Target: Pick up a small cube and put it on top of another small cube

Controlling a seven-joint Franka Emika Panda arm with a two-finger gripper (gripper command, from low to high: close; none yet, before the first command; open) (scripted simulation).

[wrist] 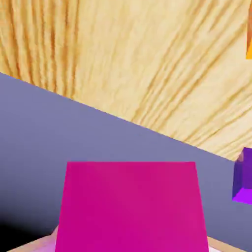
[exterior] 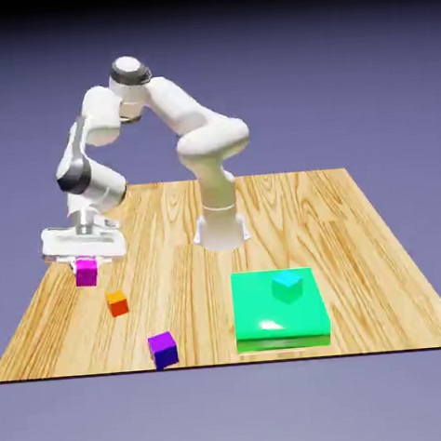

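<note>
A: Where does the white robot arm (exterior: 159, 108) stand?

B: Its base sits near the middle of the light wooden table (exterior: 355, 223), and it bends over toward the exterior view's left. The gripper (exterior: 86, 265) points down near the table's left edge.

A: And the claw?

B: Closed around the tiny bright magenta-pink cube (exterior: 86, 271). In the exterior view the cube shows just below the hand's flat white body. In the hand view the same cube (wrist: 130, 206) fills the lower middle of the picture, large, and covers the finger tips, so the pads themselves cannot be seen.

A: Does the pink cube rest on the wood?

B: Hard to tell from the exterior view; it sits low, close to the surface. The hand view shows wood grain above it and the blue-violet backdrop beyond the table's edge.

A: What else lies on the table?

B: A small orange cube (exterior: 117, 302) lies near the pink one, toward the camera. A darker purple-violet cube (exterior: 163, 349) sits further along, close to the near edge. Well apart, on the exterior view's right, a flat bright green slab (exterior: 269, 318) carries a small teal cube (exterior: 287, 286) on top.

A: Do the orange and purple cubes show from the hand?

B: Only slivers: orange (wrist: 249, 42) at the right edge, purple (wrist: 243, 177) lower down on the same side.
</note>
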